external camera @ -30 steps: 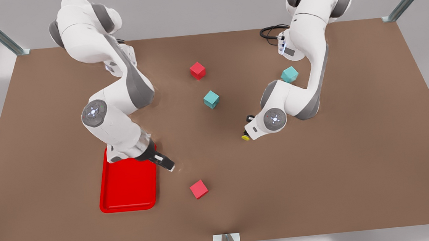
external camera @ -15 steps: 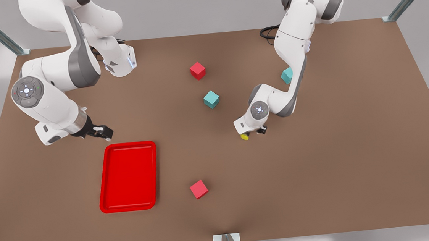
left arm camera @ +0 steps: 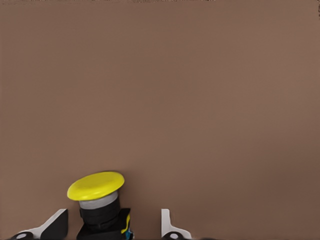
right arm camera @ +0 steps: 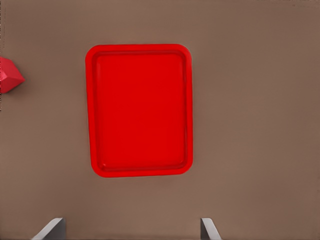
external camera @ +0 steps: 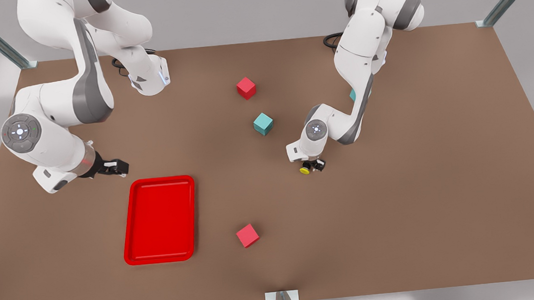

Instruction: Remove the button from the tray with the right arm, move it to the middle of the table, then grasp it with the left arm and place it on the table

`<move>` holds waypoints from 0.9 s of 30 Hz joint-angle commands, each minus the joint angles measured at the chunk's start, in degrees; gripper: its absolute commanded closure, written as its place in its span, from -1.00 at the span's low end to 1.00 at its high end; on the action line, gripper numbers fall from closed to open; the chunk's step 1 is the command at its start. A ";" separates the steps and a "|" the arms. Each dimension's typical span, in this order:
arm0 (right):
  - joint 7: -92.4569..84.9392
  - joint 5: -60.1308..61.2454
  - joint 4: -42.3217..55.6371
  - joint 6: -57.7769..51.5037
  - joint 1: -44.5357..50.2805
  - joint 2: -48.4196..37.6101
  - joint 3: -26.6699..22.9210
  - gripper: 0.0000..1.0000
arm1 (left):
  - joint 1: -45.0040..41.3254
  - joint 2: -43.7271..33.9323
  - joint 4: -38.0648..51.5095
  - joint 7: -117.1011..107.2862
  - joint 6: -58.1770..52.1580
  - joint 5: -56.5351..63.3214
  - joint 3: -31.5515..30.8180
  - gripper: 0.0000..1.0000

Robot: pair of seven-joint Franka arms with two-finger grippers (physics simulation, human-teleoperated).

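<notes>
Since the earlier frames the right arm has swung clear of the tray (external camera: 159, 220), and its gripper (external camera: 115, 167) now hovers just beyond the tray's far short edge with fingers apart and nothing between them, waiting. Well away from the tray, past the near red cube (external camera: 247, 235) toward the table's (external camera: 442, 203) middle, the left gripper (external camera: 313, 166) has come down low; in the left wrist view the button (left arm camera: 98, 205) stands between its fingers (left arm camera: 54, 225), which are spread with a clear gap on one side, so the button looks not yet grasped, resting on or just above the tabletop. My judgement is that the main risk is the grasp: a finger brushing the cap as the gripper closes could tip or drag the small button.
</notes>
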 commanded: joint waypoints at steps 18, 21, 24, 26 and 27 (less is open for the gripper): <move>-9.22 -0.14 -0.23 -2.87 1.78 -0.06 0.37 -1.00 | 0.29 -0.86 0.80 2.94 -3.85 -0.07 0.70 0.34; -9.22 -0.14 0.04 -4.55 2.22 -0.06 0.37 -1.00 | 0.29 -1.74 1.50 -1.54 -6.40 -0.07 1.23 0.34; -9.31 -0.14 0.04 -4.55 1.87 -0.06 0.37 -1.00 | 0.21 -2.00 3.61 -19.98 -6.92 0.02 1.23 0.34; -9.22 -0.23 0.04 -4.55 1.96 -0.06 0.37 -1.00 | -0.15 -1.74 6.60 -44.94 -7.01 2.29 1.23 0.33; -9.22 -0.23 0.04 -4.55 1.96 -0.14 0.37 -1.00 | -0.06 -1.21 7.92 -57.42 -7.01 6.86 1.32 0.33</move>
